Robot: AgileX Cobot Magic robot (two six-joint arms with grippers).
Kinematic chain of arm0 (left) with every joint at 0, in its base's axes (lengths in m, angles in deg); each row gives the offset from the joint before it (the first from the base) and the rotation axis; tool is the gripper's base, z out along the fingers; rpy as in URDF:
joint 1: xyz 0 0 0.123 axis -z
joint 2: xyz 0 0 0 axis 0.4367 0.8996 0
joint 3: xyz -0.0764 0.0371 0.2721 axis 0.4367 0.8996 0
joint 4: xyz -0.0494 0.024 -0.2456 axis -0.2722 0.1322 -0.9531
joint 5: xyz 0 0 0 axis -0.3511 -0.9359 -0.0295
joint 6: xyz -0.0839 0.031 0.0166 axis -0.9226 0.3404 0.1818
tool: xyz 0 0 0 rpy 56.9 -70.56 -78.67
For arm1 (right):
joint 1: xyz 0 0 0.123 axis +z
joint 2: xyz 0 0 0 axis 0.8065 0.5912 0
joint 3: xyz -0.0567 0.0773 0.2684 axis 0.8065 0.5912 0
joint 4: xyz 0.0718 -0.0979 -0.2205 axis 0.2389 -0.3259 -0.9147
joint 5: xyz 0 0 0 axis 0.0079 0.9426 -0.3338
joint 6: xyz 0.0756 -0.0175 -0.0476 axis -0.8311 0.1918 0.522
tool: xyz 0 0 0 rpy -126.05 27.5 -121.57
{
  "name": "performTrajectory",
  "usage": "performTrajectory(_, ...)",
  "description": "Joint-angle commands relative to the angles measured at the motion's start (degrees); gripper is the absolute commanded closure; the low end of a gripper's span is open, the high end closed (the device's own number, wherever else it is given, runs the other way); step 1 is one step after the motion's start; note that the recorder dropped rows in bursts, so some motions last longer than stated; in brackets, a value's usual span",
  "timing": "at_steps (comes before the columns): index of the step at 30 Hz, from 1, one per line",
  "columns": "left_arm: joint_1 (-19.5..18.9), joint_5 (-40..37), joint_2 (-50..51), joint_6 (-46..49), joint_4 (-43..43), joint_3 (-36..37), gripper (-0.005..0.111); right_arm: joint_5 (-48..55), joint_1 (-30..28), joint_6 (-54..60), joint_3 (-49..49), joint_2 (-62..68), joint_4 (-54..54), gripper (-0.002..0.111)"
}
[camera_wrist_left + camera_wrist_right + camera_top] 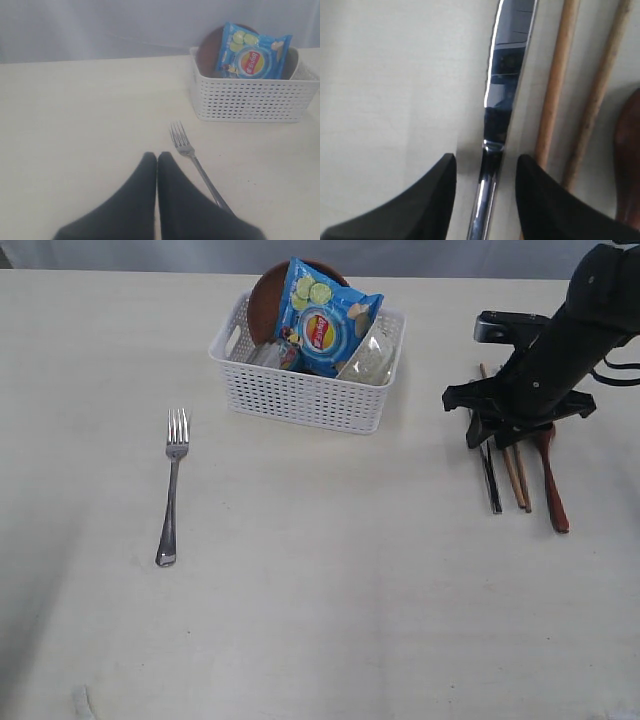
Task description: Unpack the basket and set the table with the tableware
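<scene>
— Straddling the steel knife [507, 75], the right gripper [485, 157] has its jaws spread on either side, pinching nothing. Why there?
— Likely because the knife lies on the pale cream table [350, 590] just beside the two brown wooden chopsticks [557, 90] and the dark reddish wooden spoon [553, 485], as one setting
— Room to move?
— Tight toward the chopsticks, free on the knife's other side. The left gripper [157, 157], tips pressed together, hangs near the steel fork [172, 490], well apart. Between fork and knife stands the white perforated plastic basket [300, 395], a round brown plate [265, 300] and blue crisp packet [325, 325] inside; bare table lies around it
</scene>
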Motion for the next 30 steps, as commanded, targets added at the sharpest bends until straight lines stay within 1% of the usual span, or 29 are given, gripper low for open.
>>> performTrajectory(1,0.3,0.1,-0.2,0.0,0.0,0.2,0.107,-0.1,-0.1,0.5,-0.3,0.1,-0.5,0.070)
performTrajectory(12,0.3,0.1,-0.2,0.0,0.2,0.2,0.107,-0.9,0.5,0.1,-0.3,0.1,0.0,0.070)
performTrajectory(14,0.3,0.1,-0.2,0.0,0.2,0.2,0.107,-0.9,1.6,-1.5,-0.3,0.1,-1.3,0.070)
performTrajectory(16,0.3,0.1,-0.2,0.0,0.2,0.2,0.107,-0.9,3.2,-4.9,-0.4,0.1,-5.8,0.070)
performTrajectory(18,0.3,0.1,-0.2,0.0,0.2,0.2,0.107,-0.9,4.5,-12.0,-0.4,0.1,-12.7,0.070)
performTrajectory(30,0.3,0.1,-0.2,0.0,0.2,0.2,0.107,-0.4,4.6,-12.8,-0.4,0.1,-13.1,0.070)
